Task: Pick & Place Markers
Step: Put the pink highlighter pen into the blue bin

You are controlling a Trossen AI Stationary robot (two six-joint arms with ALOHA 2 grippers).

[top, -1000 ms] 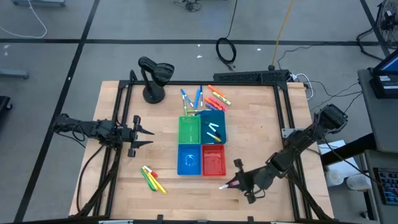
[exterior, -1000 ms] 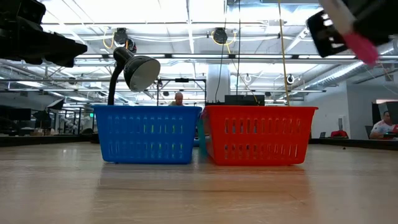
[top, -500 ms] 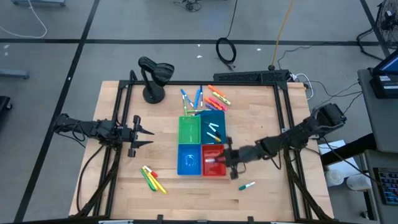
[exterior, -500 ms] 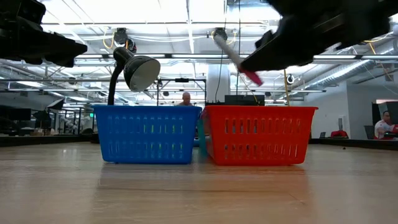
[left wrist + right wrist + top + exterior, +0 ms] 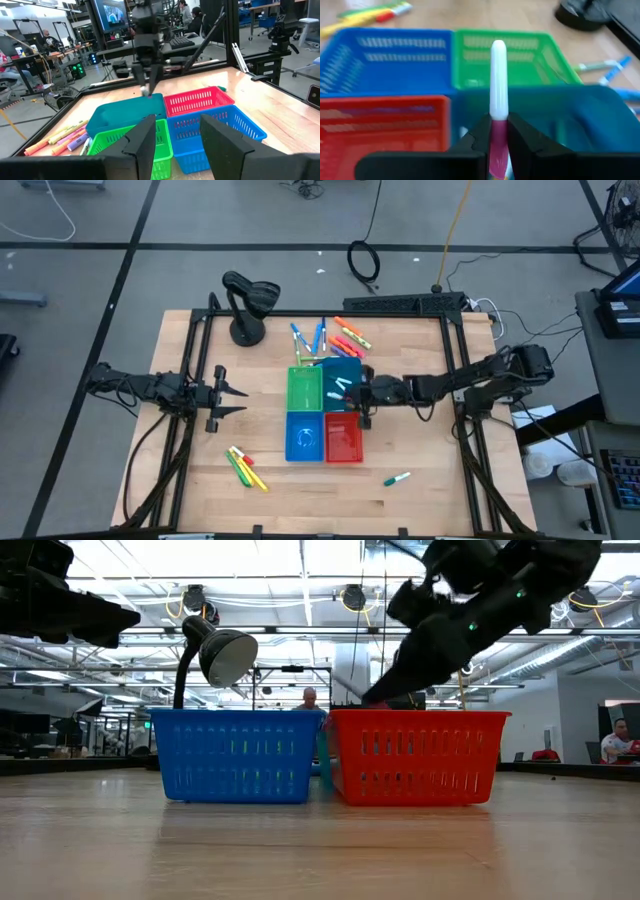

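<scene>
**Marker carried from the red bin's edge to over the teal bin**

The marker [image 5: 498, 75], white with a pink end, is pinched in the right end effector [image 5: 497, 131], whose jaws are narrow around it. Half a second ago it hung over the red bin [image 5: 343, 440]; a second ago it was low by the near edge of the desk [image 5: 420, 360]. Now it sits over the near rim of the teal bin [image 5: 345, 375], beside the green bin [image 5: 305, 387] and blue bin [image 5: 304, 437]. I judge a release into the teal bin is the step at hand.

Another marker [image 5: 397, 478] lies alone on the desk, and more remain beyond the bins. The left end effector [image 5: 232, 397] waits, half open and holding nothing, well apart.
</scene>
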